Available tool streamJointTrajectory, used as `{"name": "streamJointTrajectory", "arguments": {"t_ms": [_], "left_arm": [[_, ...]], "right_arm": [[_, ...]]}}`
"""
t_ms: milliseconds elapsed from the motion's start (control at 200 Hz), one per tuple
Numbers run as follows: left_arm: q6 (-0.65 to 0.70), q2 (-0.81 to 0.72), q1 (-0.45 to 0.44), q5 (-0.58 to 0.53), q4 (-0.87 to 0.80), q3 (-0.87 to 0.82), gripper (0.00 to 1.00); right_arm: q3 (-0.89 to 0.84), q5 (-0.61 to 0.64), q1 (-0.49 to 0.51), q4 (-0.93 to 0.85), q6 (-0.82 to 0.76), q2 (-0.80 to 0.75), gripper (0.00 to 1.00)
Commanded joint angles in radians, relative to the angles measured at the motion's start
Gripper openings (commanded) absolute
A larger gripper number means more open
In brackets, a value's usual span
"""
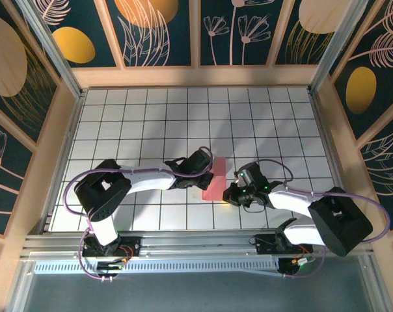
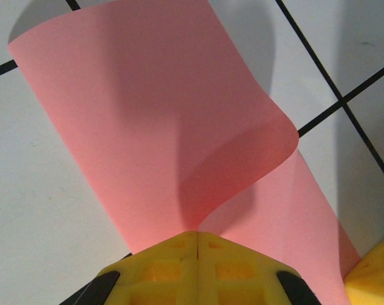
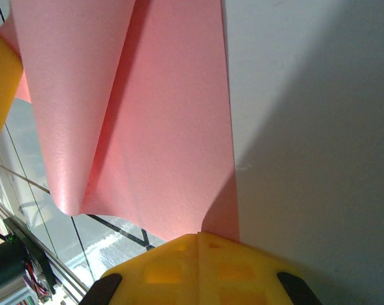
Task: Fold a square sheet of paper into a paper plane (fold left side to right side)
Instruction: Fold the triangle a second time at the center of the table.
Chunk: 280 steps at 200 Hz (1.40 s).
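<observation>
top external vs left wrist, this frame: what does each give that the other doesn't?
Top external: both arms whole, the square sheet of paper lying between left gripper and right gripper, tiled table around them. Left wrist: the sheet bowed up and curling over, one edge pinched in the shut yellow fingers. Both: pink sheet on the white grid, left gripper on it.

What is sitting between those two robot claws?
The square sheet of paper. In the top view it stretches from the left gripper to the right gripper, and each wrist view shows it pinched.
</observation>
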Motion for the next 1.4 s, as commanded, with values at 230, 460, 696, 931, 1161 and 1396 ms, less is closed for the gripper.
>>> {"name": "streamJointTrajectory", "arguments": {"t_ms": [230,460,696,931,1161,1396], "left_arm": [[0.020,0.036,0.008,-0.033,-0.024,0.024,0.00],[0.025,0.047,0.008,-0.038,-0.027,0.029,0.00],[0.026,0.052,0.008,-0.048,-0.033,0.030,0.00],[0.028,0.056,0.008,-0.056,-0.035,0.030,0.00],[0.030,0.059,0.009,-0.052,-0.034,0.032,0.00],[0.030,0.063,0.008,-0.050,-0.033,0.035,0.00]], "right_arm": [[-0.001,0.054,0.006,-0.067,-0.009,0.025,0.00],[-0.002,0.054,0.006,-0.068,-0.010,0.024,0.00],[-0.003,0.056,0.007,-0.068,-0.008,0.025,0.00],[-0.002,0.056,0.007,-0.067,-0.007,0.025,0.00],[0.000,0.054,0.007,-0.063,-0.007,0.030,0.00],[0.004,0.054,0.006,-0.064,-0.009,0.031,0.00]]}}
